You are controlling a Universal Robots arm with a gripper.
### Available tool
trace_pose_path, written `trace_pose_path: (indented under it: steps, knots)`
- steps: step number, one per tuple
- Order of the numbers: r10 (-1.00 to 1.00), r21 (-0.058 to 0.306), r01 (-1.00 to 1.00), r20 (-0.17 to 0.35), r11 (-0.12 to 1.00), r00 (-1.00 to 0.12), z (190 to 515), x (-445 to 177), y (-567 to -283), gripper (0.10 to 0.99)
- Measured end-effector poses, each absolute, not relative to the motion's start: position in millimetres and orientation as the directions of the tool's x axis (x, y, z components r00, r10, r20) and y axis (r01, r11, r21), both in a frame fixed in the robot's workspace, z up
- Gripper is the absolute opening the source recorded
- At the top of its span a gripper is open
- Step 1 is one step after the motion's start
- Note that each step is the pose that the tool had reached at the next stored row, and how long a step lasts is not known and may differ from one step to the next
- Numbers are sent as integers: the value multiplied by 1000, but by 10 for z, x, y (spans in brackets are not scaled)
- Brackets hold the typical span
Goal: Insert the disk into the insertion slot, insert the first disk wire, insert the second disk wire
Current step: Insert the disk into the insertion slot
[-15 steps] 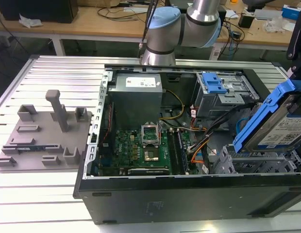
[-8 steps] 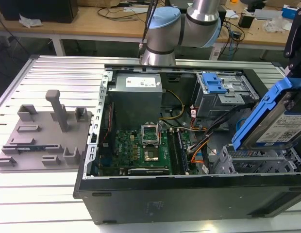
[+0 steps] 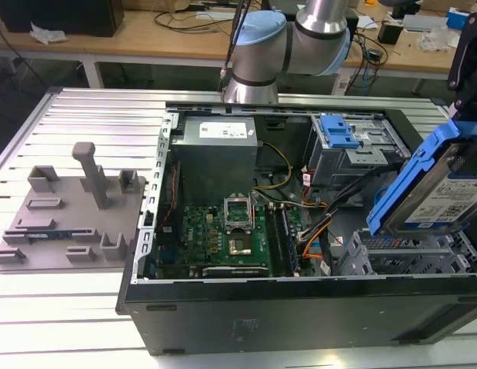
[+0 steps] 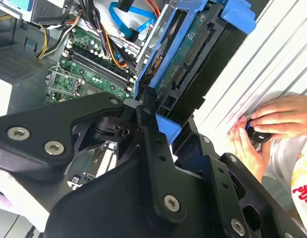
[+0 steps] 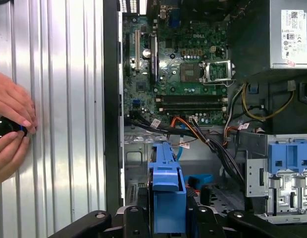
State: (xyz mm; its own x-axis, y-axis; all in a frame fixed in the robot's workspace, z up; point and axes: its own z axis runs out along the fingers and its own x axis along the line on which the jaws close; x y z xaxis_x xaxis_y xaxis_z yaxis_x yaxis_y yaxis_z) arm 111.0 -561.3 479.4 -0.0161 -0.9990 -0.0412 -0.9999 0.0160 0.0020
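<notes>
Disk (image 3: 442, 188) hangs tilted over the exterior view's right end of the open computer case (image 3: 300, 311), label side facing out. The gripper (image 5: 167, 218) has its jaws clamped on the disk's blue frame, one black finger on each long side in both wrist views. Its lower corner sits close over the rim of the insertion slot (image 3: 404, 250); I cannot tell whether they touch. The disk is not seated, and most of its length stands above the cage in free air. Orange and black cables (image 3: 319, 231) crowd the slot's inner side, running toward the motherboard (image 3: 231, 238). The taller bay (image 3: 342, 142) with the blue latch stands just beyond. Outside the case wall, a person's hands (image 5: 12, 126) rest on the ribbed table (image 5: 64, 99), around a small dark object.
</notes>
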Motion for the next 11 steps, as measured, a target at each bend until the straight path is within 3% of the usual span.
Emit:
trace_pose_path:
  steps: [11]
  knots:
    - [-1000, 2, -1000, -26, 16, -16, 4750, 1120, -5517, 365]
